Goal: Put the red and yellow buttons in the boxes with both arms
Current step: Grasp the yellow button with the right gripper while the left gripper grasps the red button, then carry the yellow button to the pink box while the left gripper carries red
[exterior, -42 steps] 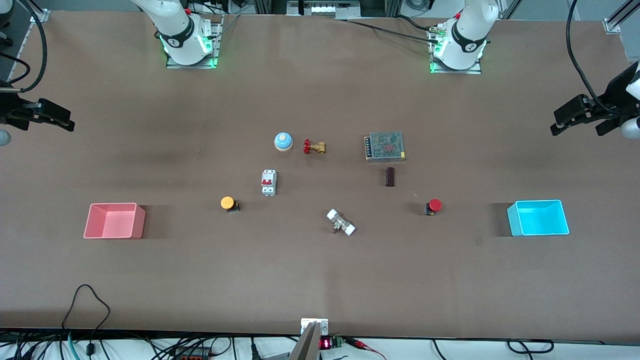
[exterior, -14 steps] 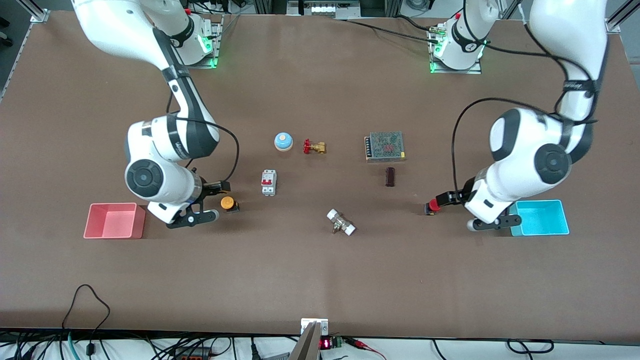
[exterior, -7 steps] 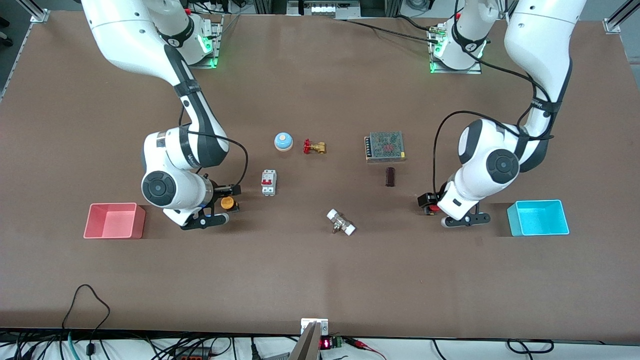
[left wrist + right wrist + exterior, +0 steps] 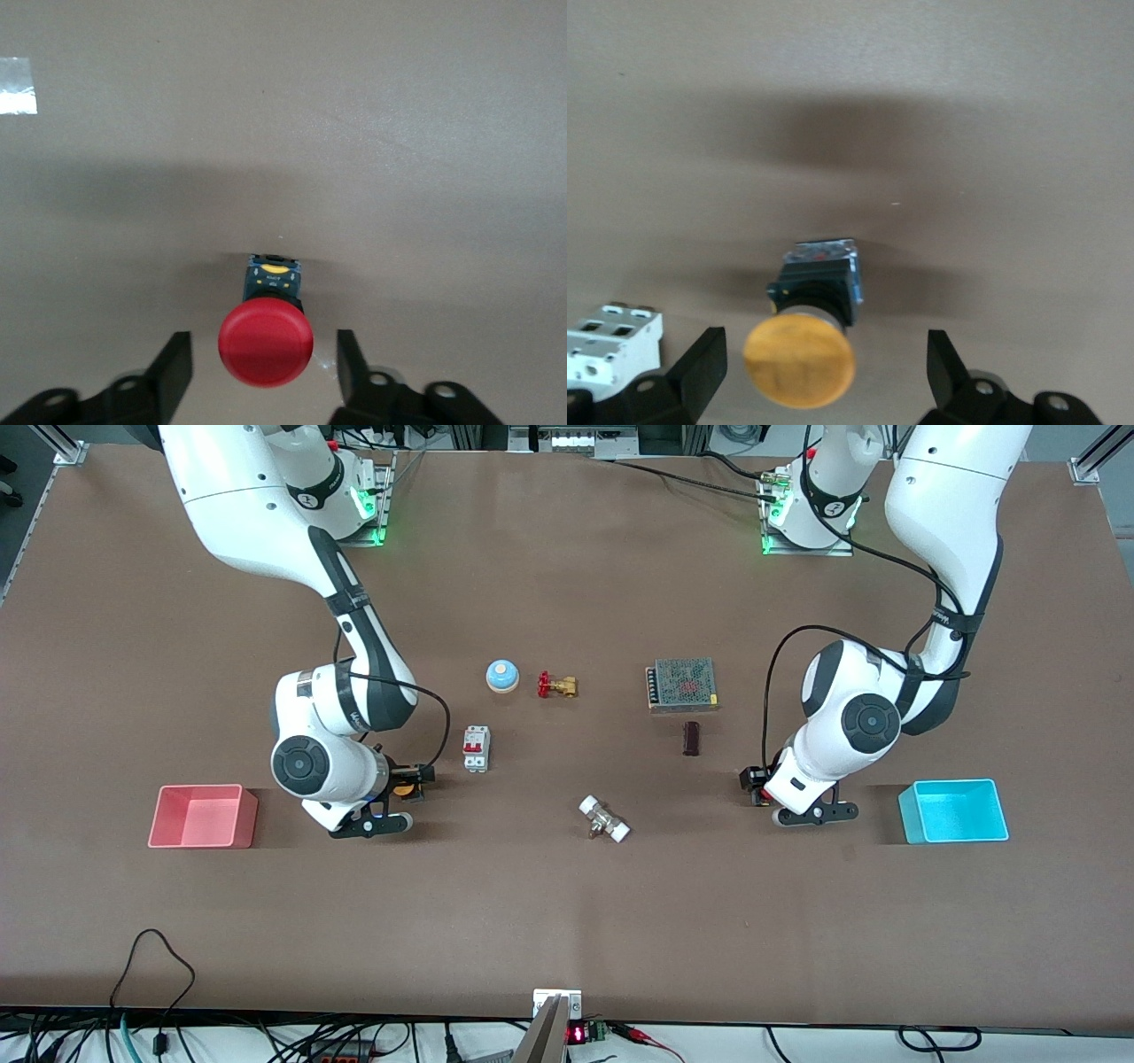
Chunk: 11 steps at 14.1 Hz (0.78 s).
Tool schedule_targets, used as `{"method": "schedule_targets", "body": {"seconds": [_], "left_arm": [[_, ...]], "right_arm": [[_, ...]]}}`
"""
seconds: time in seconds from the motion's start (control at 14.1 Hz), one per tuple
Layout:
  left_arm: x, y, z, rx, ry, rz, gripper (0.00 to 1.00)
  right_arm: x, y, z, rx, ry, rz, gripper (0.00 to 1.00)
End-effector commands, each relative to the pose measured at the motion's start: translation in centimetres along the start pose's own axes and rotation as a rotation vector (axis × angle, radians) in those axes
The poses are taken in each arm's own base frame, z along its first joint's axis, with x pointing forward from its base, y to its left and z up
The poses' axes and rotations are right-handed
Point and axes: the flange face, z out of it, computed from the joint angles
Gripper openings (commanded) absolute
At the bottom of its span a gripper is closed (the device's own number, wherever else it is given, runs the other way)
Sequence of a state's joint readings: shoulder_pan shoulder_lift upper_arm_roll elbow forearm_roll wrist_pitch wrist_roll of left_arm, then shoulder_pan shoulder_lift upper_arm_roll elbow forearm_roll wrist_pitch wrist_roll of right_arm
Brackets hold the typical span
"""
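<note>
Straddling red button, left gripper spread wide, fingers apart from round cap on black base, toward left arm's end near cyan box. Right gripper wide around yellow button, near pink box.

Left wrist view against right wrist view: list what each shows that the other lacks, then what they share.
Only the left wrist view shows the red button, standing upright between the open fingers of the left gripper, and a strip of pale tape on the table.

Only the right wrist view shows the yellow button, likewise between the open fingers of the right gripper, with a white circuit breaker beside it.

Both show bare brown table and a button not yet gripped.
</note>
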<state>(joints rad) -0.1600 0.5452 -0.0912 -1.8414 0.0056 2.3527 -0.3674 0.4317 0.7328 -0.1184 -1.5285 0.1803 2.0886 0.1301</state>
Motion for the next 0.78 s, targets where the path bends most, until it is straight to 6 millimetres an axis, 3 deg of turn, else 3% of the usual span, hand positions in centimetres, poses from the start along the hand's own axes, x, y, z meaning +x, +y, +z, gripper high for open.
{"method": "schedule_targets", "body": {"seconds": [0.0,0.35,0.71], "left_arm": [[0.2,0.0,-0.5,0.018,0.023,-0.001,0.57],[0.6,-0.2,-1.5,0.013,0.038,-0.007,0.40],[1.6,-2.3,-4.1,0.007,0.067,-0.027,0.35]], "right_arm": [[0.3,-1.2,0.5,0.000,0.017,0.016,1.00],[0.5,-0.4,0.6,-0.001,0.017,0.025,0.91],[0.5,-0.4,0.6,0.000,0.018,0.026,0.71]]}}
